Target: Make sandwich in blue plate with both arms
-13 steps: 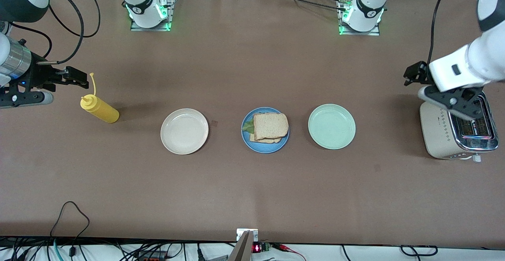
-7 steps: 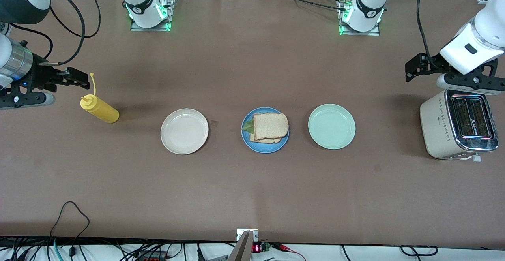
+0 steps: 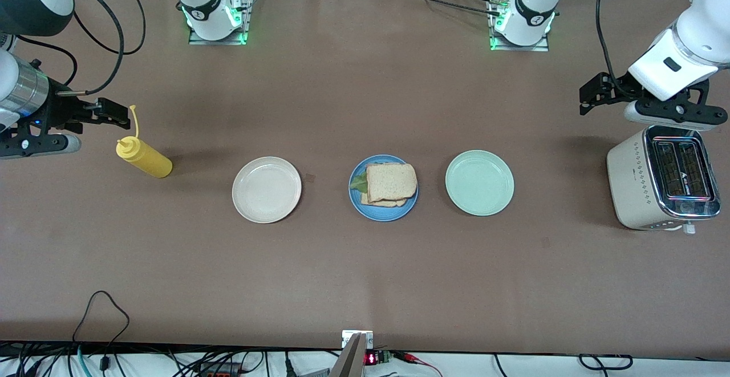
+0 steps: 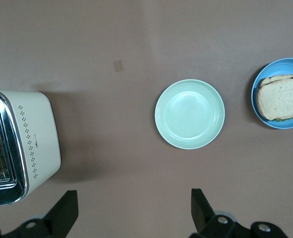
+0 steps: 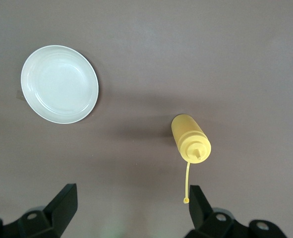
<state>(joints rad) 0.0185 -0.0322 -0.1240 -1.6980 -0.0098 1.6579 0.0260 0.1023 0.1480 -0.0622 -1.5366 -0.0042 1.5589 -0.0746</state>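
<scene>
Both arms are seen raised above the surface, each drawn out toward its own end. The left gripper (image 3: 667, 116) is held at three o'clock in the front view, its fingers (image 4: 67, 210) spread wide apart and empty, pointed downward. The right gripper (image 3: 34, 137) is held at nine o'clock, likewise spread wide with nothing between its fingers (image 5: 64, 201).

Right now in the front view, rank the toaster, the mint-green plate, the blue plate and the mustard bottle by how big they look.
1. Toaster, clearly largest.
2. Mint-green plate and blue plate: nearly alike, both flat on the table in one row; I won't rank them.
3. Yellow mustard bottle, smallest, though it is seen from above, so its full length may not show.
</scene>
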